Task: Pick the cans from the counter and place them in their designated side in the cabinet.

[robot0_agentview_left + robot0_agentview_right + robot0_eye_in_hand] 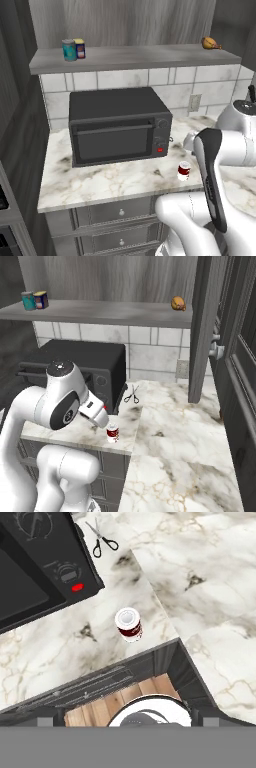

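From the left base view, the red can [184, 170] stands upright on the marble bench [100, 180], near its front edge, just off the front right corner of the black microwave [119, 125]. Up on the cabinet shelf [135, 57], the yellow-topped blue can [79, 48] sits at the left end, right beside a teal can [69, 50]; a brown-orange food item [211, 44] rests far off at the right end.

Over to the right base view: the red can [113, 433] is close to the bench [170, 421] edge, with the arm's white wrist just beside it on the left. Scissors [132, 394] lie further back, by the microwave [75, 366]. The blue can [41, 299] and teal can [28, 301] share the shelf's left end.

Hand view now, looking straight down: the red can [129, 624] stands apart from the microwave [40, 567], scissors [102, 539] beyond. The gripper's fingertips can't be made out here; it stands wide apart, holding nothing.
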